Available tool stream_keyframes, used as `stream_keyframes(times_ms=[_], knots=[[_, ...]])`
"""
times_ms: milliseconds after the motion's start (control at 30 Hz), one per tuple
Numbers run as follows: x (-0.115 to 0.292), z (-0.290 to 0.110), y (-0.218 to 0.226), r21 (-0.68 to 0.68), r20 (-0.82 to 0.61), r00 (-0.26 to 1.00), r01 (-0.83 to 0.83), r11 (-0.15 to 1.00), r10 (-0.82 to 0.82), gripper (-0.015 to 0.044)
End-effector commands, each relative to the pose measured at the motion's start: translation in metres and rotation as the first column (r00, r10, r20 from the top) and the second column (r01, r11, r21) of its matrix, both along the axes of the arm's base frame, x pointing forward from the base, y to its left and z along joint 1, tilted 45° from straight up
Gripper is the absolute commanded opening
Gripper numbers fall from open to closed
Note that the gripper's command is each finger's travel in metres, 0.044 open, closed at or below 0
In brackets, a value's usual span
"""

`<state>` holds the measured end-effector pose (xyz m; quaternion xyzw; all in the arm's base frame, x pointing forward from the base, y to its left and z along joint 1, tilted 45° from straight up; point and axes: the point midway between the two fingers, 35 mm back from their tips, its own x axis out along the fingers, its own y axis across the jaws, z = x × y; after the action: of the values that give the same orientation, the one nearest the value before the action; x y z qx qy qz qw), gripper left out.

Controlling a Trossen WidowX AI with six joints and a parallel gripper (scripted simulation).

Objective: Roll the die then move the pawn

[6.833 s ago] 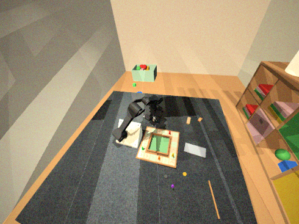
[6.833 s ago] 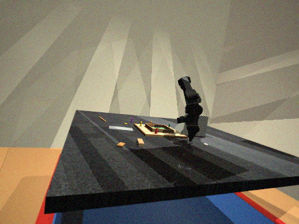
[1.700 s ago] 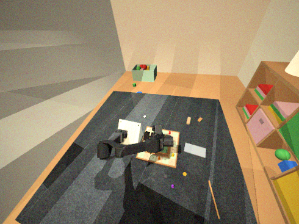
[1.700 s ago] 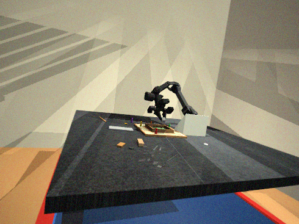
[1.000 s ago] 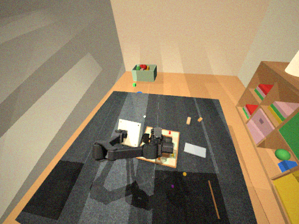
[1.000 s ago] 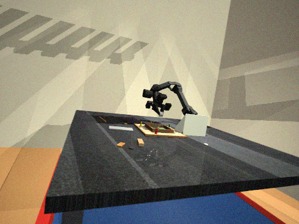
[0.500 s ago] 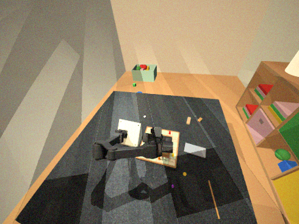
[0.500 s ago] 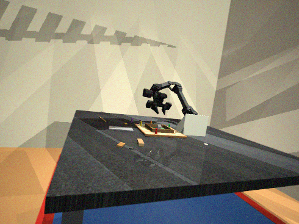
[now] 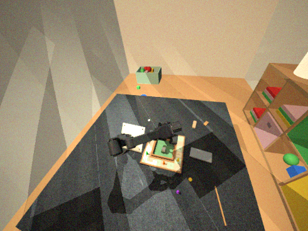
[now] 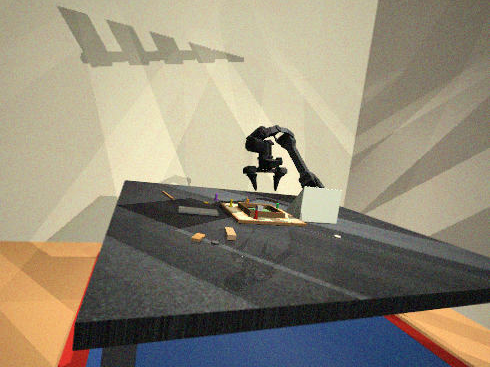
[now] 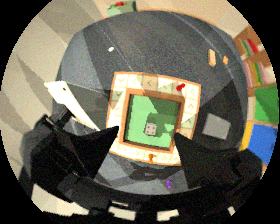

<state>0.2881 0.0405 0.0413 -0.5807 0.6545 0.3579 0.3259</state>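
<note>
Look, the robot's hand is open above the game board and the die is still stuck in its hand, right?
Not quite. The hand is open above the game board, but it holds nothing. The wrist view shows the die lying in the green tray.

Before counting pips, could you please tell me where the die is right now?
In the wrist view the die lies on the green floor of the tray, below the open gripper.
</note>
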Motion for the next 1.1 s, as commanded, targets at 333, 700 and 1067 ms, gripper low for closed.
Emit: stream_keyframes(times_ms=[333,700,1067], knots=[[0.019,-0.024,0.016,-0.162,0.282,0.929,0.291,0.943,-0.238,0.0282],[0.058,-0.073,0.045,0.22,0.75,0.164,0.852,0.476,-0.64,0.02],[0.073,-0.101,0.059,0.523,0.74,-0.337,0.833,0.182,-0.581,0.02]])
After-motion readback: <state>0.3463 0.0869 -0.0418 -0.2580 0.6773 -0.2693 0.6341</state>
